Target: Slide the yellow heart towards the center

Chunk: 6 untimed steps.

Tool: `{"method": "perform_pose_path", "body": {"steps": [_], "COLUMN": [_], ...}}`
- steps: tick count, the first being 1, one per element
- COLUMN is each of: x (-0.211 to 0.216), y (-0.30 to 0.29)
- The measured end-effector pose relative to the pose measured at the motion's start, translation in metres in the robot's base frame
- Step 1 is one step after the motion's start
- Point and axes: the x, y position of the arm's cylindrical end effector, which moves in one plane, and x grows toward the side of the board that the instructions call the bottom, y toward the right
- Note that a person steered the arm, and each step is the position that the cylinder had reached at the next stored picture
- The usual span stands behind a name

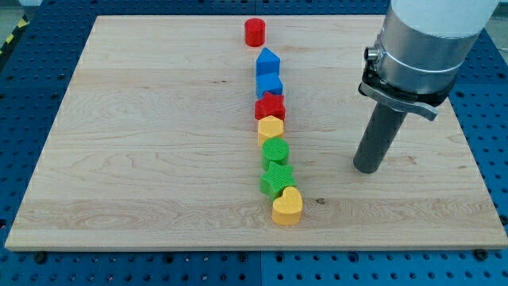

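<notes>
The yellow heart (287,206) lies at the bottom end of a column of blocks near the board's middle. Above it in the column are a green star (276,178), a green round block (275,151), a yellow hexagon (271,127), a red star (270,106), a blue cube (270,85) and a blue pointed block (267,61). A red cylinder (255,32) stands apart near the view's top. My tip (367,168) rests on the board to the right of the column, about level with the green star and well apart from the yellow heart.
The wooden board (143,143) lies on a blue perforated table (24,95). The arm's grey body (421,48) hangs over the board's upper right.
</notes>
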Motion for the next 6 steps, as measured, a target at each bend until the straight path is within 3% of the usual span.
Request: {"method": "perform_pose_path", "body": {"steps": [2, 4, 6], "x": [0.010, 0.052, 0.057], "y": [0.002, -0.021, -0.039]}}
